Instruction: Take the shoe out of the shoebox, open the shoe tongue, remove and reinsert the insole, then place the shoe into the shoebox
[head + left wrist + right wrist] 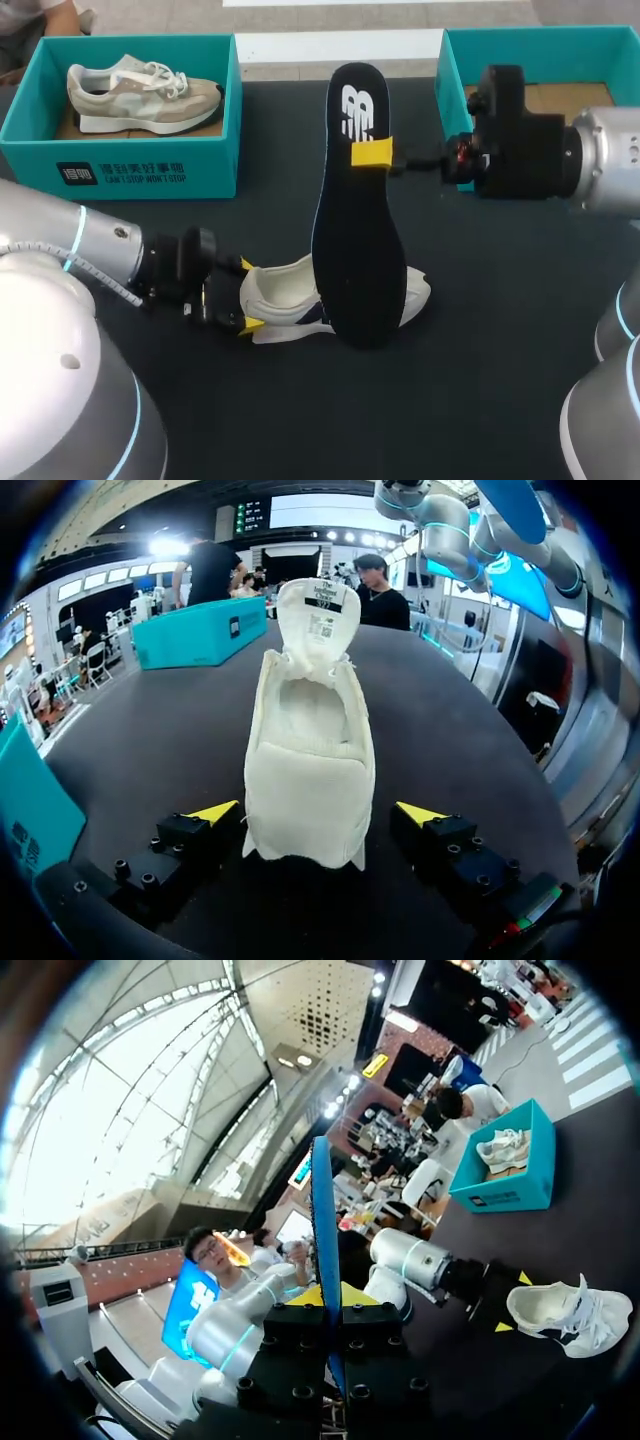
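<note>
Fingers of my left gripper (pixel 318 810) stand wide on the two sides of the heel of the shoe (pixel 310 750). I see a thin gap at each side, so they guard the heel and do not clamp it. Those of my right gripper (pixel 375 153) are closed on the insole (pixel 355 220) near its heel end. They hold it upright with the broad toe end down, high over the shoe, which lies on the dark table (pixel 500 380) with its toe pointing away from the left gripper. The tongue (pixel 318 615) is folded up and forward, so the mouth looks open. I judge that the insole is to go back in. To do it well I would first close the left fingers on the heel, so that the shoe cannot slide. I would then tilt the insole toward the toe and feed it low under the tongue. If its edge catches on the collar it may fold, so I would go slowly.
</note>
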Motion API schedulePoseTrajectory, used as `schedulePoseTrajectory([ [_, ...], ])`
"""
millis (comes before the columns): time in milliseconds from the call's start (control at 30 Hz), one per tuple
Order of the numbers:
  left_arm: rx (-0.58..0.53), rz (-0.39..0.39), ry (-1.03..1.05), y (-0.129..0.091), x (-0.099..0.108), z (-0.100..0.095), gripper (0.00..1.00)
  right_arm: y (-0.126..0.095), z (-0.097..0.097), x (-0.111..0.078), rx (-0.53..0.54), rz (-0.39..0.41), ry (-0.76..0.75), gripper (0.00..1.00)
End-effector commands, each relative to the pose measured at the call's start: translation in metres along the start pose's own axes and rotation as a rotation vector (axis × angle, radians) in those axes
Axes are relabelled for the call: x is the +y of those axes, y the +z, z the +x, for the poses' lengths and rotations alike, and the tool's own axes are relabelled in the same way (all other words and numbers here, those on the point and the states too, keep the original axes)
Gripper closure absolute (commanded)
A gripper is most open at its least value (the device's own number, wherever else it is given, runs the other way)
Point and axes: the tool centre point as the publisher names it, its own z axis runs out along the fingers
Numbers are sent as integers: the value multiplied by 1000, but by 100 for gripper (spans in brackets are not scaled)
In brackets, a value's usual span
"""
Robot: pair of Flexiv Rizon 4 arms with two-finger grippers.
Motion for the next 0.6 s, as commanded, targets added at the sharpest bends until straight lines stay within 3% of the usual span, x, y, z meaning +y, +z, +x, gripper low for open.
schedulePoseTrajectory([
  [33, 7, -22, -1, -5, -2, -1, 0, 4, 3, -2, -5, -7, 2, 100],
  [233, 7, -22, -1, -5, -2, -1, 0, 4, 3, -2, -5, -7, 2, 100],
  [400, -19, -180, 43, -21, -12, 0, 0, 4, 3, -2, -5, -7, 2, 100],
  [600, -45, -292, 92, -38, -28, -1, 0, 4, 3, -2, -5, -7, 2, 100],
])
